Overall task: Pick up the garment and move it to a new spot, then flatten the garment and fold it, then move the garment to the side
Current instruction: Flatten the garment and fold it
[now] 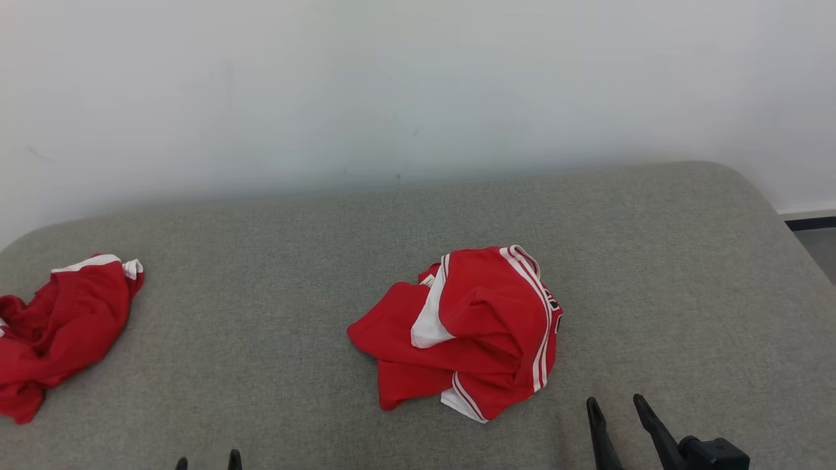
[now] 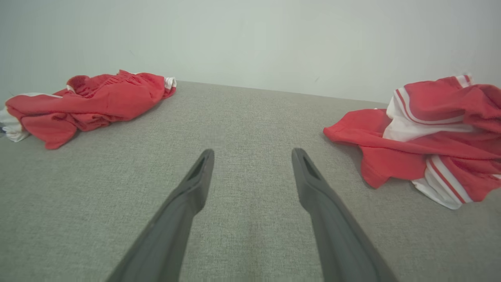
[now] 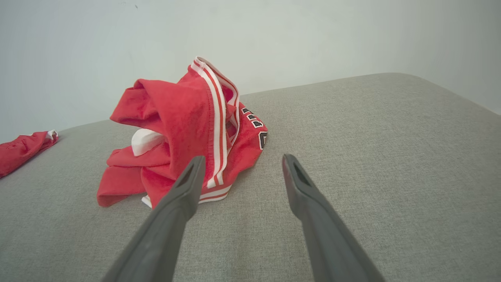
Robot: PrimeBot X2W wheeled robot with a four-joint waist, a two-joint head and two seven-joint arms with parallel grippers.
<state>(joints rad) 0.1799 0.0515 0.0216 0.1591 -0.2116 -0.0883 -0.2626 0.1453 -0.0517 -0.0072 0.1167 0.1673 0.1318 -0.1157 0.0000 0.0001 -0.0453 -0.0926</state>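
Garment (image 1: 470, 329) lies crumpled near the middle of the grey padded surface (image 1: 274, 274). It is red cloth with white panels and red-and-white striped trim, heaped in loose folds. Dark lettering edged in white shows on its right side, too bunched to read. One white hem corner pokes out at the near edge. Second red garment (image 1: 59, 333) sits well apart at the far left of the same surface, also crumpled, with white trim at its far end and its left end running out of the head view. Plain pale wall (image 1: 392, 85) stands behind the surface. Right gripper (image 1: 615, 401) is low at the near edge, just beside the garment's near right corner, fingers spread wide with nothing between them. A strip of bare grey shows between fingertips and cloth in the head view. In the right wrist view its left finger (image 3: 188, 184) crosses in front of the striped hem, while the right finger lies over bare surface. Contact there cannot be told from that angle. Left gripper (image 1: 208, 460) shows only its two tips at the bottom edge of the head view. In the left wrist view its fingers (image 2: 195, 180) stand well apart over bare surface, roughly midway between the two red heaps, holding nothing.
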